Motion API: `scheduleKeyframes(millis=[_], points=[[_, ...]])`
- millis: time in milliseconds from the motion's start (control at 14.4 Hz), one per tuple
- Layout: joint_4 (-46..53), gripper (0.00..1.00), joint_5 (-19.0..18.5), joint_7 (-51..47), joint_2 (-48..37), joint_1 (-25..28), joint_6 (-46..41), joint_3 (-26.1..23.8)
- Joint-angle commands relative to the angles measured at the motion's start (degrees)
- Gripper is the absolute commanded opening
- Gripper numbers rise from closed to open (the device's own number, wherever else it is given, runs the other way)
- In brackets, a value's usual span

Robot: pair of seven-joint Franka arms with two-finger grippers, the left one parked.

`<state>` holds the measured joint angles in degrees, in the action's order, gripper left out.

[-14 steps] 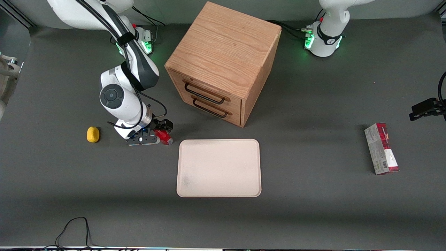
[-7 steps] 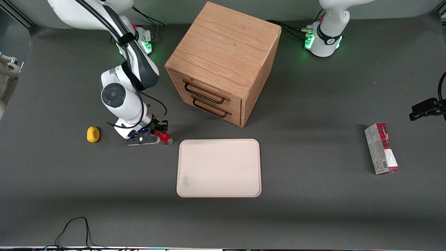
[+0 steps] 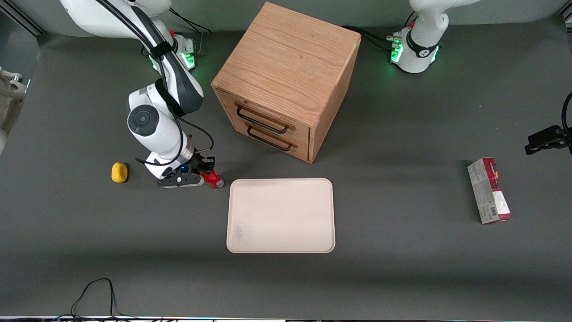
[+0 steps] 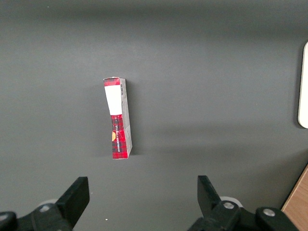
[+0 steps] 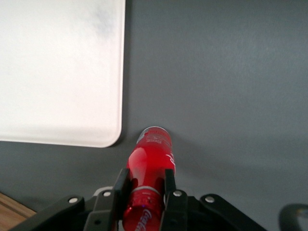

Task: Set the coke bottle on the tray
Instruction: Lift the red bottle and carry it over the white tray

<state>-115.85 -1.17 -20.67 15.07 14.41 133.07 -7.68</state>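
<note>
The coke bottle (image 3: pixel 214 180) is small and red. It sits on the dark table just off the tray's corner nearest the working arm. My right gripper (image 3: pixel 206 172) is shut on it. In the right wrist view the two black fingers (image 5: pixel 122 185) clamp the bottle (image 5: pixel 153 156) near its cap end, the gripper (image 5: pixel 146 185) straddles it, and its clear base points toward the tray's rounded corner (image 5: pixel 108 137). The cream tray (image 3: pixel 280 214) lies flat and holds nothing, with a faint smudge; its edge also shows in the left wrist view (image 4: pixel 303 86).
A wooden drawer cabinet (image 3: pixel 286 80) stands farther from the front camera than the tray. A yellow lump (image 3: pixel 119 172) lies beside the gripper, away from the tray. A red-and-grey carton (image 3: pixel 489 190) (image 4: pixel 118 118) lies toward the parked arm's end. A black cable (image 3: pixel 96 290) loops at the front edge.
The fingers have drawn in and closed on the bottle. The wrist has shifted slightly, and the bottle has turned a little toward the tray's corner.
</note>
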Motion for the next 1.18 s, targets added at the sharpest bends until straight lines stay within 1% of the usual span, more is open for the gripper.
scheduleKeyframes(millis=[0,139,347,554,762,832,970,1109], points=[[7.5,0.0,-0.9,0.4,-1.3,-0.2,-9.1,0.3],[14.1,0.0,-0.8,3.6,-0.2,-0.4,-12.8,1.7],[23.3,0.0,-0.8,6.1,2.7,-0.5,-17.4,2.0],[35.6,0.0,-0.7,6.6,6.3,-0.7,-25.7,1.9],[50.0,0.0,-0.5,6.7,11.6,-0.7,-35.9,1.3],[54.1,0.0,-0.6,6.7,13.2,-0.7,-38.0,0.9],[60.0,0.0,-0.7,6.7,16.7,-0.6,-39.8,-0.9],[64.7,0.0,-0.8,6.7,21.8,-0.6,-39.1,-2.5]])
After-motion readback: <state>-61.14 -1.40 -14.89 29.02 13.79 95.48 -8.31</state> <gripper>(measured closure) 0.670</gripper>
